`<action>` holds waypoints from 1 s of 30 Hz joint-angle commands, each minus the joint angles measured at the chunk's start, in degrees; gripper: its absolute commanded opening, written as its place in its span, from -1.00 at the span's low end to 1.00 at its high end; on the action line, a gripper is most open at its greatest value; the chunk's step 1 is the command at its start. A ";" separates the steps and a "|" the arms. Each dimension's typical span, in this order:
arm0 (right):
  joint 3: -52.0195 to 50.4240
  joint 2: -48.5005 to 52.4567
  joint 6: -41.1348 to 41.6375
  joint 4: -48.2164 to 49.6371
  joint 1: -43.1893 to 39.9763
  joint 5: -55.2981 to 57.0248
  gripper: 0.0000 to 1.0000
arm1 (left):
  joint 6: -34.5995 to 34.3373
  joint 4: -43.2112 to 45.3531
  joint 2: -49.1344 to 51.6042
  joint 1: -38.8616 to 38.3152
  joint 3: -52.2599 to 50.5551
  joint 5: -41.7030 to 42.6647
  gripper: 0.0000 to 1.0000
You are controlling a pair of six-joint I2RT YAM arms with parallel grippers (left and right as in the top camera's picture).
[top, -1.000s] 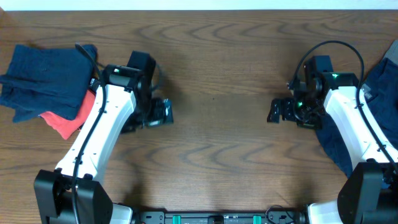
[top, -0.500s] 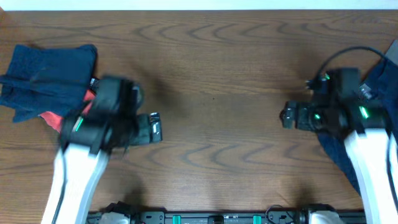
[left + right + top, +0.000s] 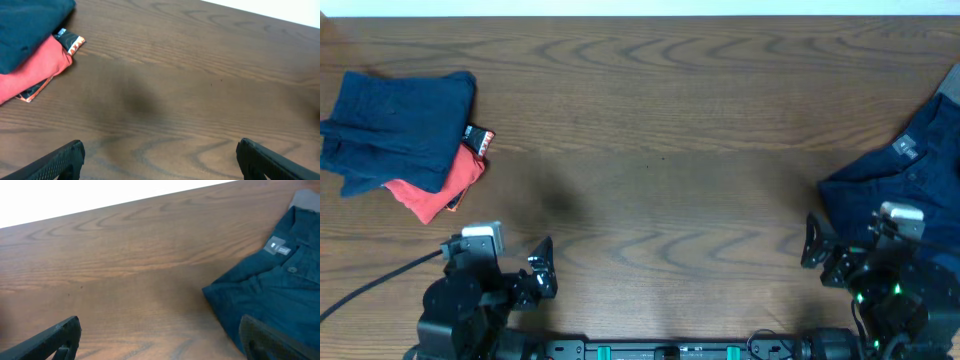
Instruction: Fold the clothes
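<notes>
The table [image 3: 660, 120] was a flat wooden top with dark brown, wavy grain, bare across its middle.

The shorts [image 3: 905, 185] lay unfolded at the right edge of the table. They were soft, dark navy cloth with loose creases, and their left hem formed a blunt corner pointing toward the table centre. A strip of grey cloth [image 3: 307, 200] showed just beyond the waistband, cut off by the frame edge.

A navy bundle [image 3: 395, 125] lay at the far left, folded into a rough rectangle with rumpled edges. It rested on top of the tee [image 3: 435, 190], a coral-red folded piece protruding from under its near right side.

The left gripper [image 3: 548, 270] and the right gripper [image 3: 807, 245] stood at the near edge, well apart from all the cloth. Both had their jaws spread wide and held nothing. The black fingers [image 3: 60, 160] sat at the bottom corners of each wrist view.

Small items: a grey rectangular label [image 3: 276, 246] and a round button [image 3: 292, 270] on the waistband, and a black patterned piece of cloth at the right edge of the bundle.

Change since one second before: both arms had been extended over the table, the left beside the tee and the right over the shorts' left edge. Both had drawn back to the near edge. The garments had not moved.
</notes>
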 commanded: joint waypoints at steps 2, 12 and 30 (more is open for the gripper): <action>-0.55 -1.46 0.79 -2.25 -0.50 1.27 0.99 | -0.09 -1.36 -1.07 0.13 0.02 -1.01 0.96; -0.55 -1.36 0.79 -12.26 -0.50 1.27 0.98 | -0.09 -2.29 -1.07 0.13 0.02 -1.01 0.96; -9.64 -13.20 -4.57 0.33 0.22 1.20 0.99 | -0.09 -2.29 -1.07 0.13 0.02 -1.01 0.96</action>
